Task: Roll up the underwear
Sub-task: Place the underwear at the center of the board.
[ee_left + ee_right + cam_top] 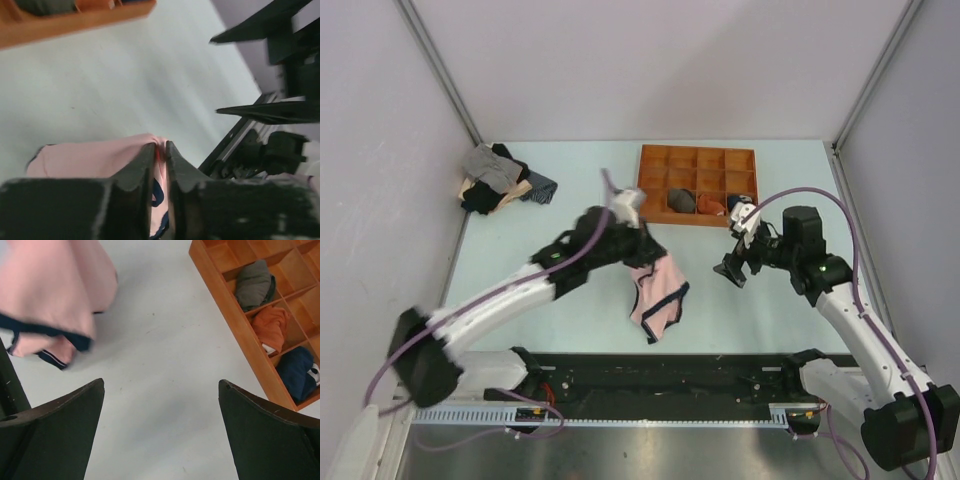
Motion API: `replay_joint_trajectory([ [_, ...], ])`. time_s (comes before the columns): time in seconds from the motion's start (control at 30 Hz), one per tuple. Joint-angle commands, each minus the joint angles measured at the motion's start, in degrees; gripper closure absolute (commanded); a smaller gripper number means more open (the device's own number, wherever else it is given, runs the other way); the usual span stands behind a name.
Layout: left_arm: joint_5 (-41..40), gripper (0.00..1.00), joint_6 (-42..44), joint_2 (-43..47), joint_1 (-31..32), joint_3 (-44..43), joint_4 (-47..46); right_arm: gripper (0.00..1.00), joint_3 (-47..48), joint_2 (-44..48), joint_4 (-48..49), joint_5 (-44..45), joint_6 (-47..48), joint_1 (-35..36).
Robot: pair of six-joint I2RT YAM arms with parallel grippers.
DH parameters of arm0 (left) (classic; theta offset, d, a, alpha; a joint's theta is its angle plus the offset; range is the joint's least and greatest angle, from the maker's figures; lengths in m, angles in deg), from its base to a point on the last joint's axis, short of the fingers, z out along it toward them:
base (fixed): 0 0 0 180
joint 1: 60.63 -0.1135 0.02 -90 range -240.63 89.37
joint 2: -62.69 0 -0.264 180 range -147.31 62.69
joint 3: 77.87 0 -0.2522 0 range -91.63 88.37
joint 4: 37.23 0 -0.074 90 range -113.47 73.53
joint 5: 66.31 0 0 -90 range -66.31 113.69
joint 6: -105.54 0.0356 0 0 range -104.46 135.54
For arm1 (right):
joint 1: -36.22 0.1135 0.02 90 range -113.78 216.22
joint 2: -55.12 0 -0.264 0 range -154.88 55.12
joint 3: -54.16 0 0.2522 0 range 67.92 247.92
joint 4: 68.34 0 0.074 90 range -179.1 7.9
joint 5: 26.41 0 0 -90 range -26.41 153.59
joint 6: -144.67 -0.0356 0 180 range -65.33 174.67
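The light-pink underwear (pixel 658 292) with navy edging hangs from my left gripper (pixel 645 250) over the middle of the table, its lower end near the surface. In the left wrist view my left gripper (pixel 160 150) is shut on a fold of the pink underwear (pixel 90 157). My right gripper (pixel 736 266) is open and empty, to the right of the underwear. In the right wrist view the underwear (pixel 52 295) hangs at the upper left, ahead of my open right gripper (pixel 161 390).
An orange wooden compartment tray (pixel 655 160) stands at the back, holding dark grey (pixel 254 282), orange (pixel 271 325) and navy (pixel 296 372) rolled bundles. A pile of grey, black and tan garments (pixel 498 180) lies at the back left. A black rail (pixel 660 375) runs along the near edge.
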Motion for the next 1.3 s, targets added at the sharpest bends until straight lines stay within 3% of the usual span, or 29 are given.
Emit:
replay_joint_trajectory([
  [0.0, 1.38, 0.73, -2.48, -22.31, 5.55, -4.85, -14.70, 0.00, 1.48, 0.75, -2.22, -6.67, 2.70, -3.08],
  [0.1, 3.34, 0.66, 1.53, -31.67, 5.73, -14.41, -13.70, 0.00, 1.48, 1.63, -4.06, -11.85, 3.75, -7.91],
  [0.2, -3.16, 0.51, 10.13, -30.31, 5.47, -21.46, -6.53, 0.00, 1.40, 1.37, -8.52, -18.61, 9.35, -11.43],
  [0.27, -6.32, 0.47, 16.29, -26.80, 5.21, -22.02, -4.21, 0.01, 1.48, -0.55, -11.87, -23.71, 14.11, -11.09],
  [0.33, -10.35, 0.35, 19.30, -19.71, 4.42, -18.96, -1.65, 0.03, 1.48, -2.05, -14.96, -24.87, 19.11, -8.99],
  [0.43, -12.67, 0.16, 19.85, -8.38, 0.39, -8.52, -1.12, 0.05, 1.48, -5.21, -11.38, -18.32, 16.79, -1.35],
  [0.6, -0.56, 0.04, 10.62, 7.04, -10.33, 16.06, -8.48, 0.05, 1.92, -10.13, 0.91, -7.75, 10.18, 8.33],
  [0.67, 1.13, 0.04, 7.99, 10.03, -11.31, 20.85, -11.82, 0.05, 3.50, -13.20, 2.69, -3.88, 6.16, 8.34],
  [0.8, 8.40, 0.09, 2.45, 6.03, -11.32, 27.98, -22.81, 0.18, 7.28, -24.78, 1.38, 2.19, 3.50, 7.90],
  [1.03, 14.57, 0.21, 1.21, -13.92, -11.40, 22.02, -30.21, 0.20, 7.55, -31.13, 2.26, 5.72, 2.44, 6.58],
  [1.27, 17.13, 0.28, -1.16, -23.52, -10.88, 18.41, -34.87, 0.26, 8.34, -36.41, 2.17, 2.11, 1.39, 7.02],
])
